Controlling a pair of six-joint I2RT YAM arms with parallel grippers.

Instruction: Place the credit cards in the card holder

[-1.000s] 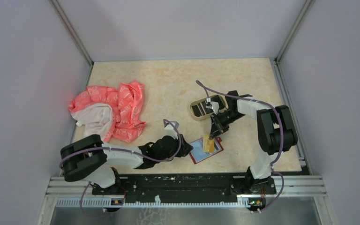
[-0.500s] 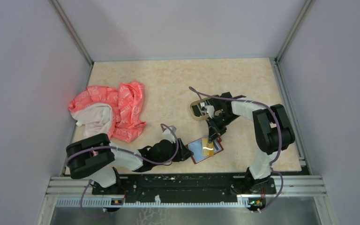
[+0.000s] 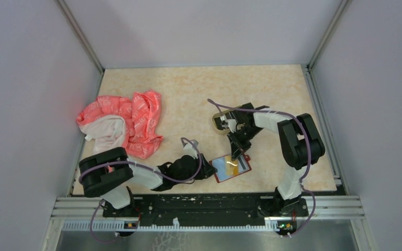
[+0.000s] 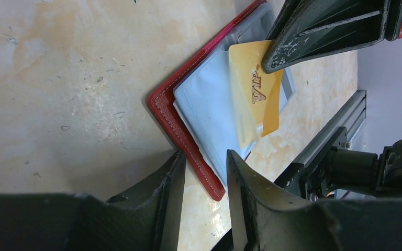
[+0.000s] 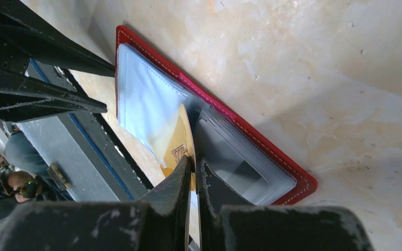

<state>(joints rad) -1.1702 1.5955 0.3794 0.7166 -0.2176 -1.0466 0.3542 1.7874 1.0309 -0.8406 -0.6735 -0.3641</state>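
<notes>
Nearest my bases, my left claw [image 4: 203, 157] lies low on the marble-patterned tabletop [image 3: 188, 89], its fingers apart, with the near corner of the card holder [image 4: 159, 105] sitting in the gap between them. The card holder is red, lies open and flat near the front edge of the tabletop, and shows pale-blue clear sleeves [image 4: 204, 110] inside. A gold card [image 4: 259, 99] printed "VIP" stands tilted over its middle, one end tucked under a sleeve. My right claw [image 5: 194, 162] reaches down from behind and is pinched tight on the card's free edge. Just beyond, an oval tan tray [image 3: 217, 123] is mostly covered by my right arm. Far off to the left lies a crumpled pink and white cloth [image 3: 131, 123].
</notes>
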